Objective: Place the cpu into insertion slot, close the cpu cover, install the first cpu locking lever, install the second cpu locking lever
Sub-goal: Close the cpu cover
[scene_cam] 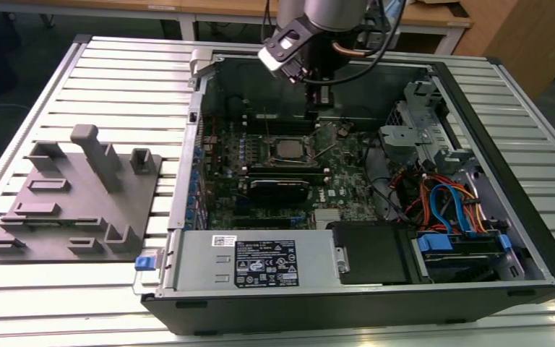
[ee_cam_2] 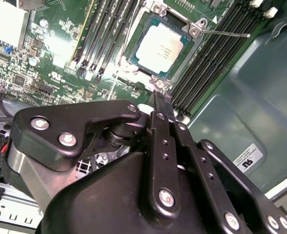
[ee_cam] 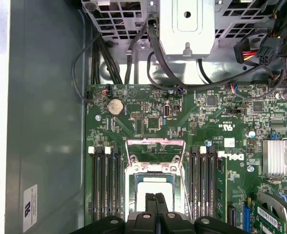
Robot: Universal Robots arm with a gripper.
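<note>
Entry: small flat square silver-grey cpu [scene_cam: 286, 148], seated face-up in the black square insertion slot [scene_cam: 268, 150] at the exterior view's centre; my jaws, pressed together holding nothing, poised near its edge, apparently as a slim pushing tip.

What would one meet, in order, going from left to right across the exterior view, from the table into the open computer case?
Grey fixture plate → cpu → blue and orange cables → black case wall.
</note>
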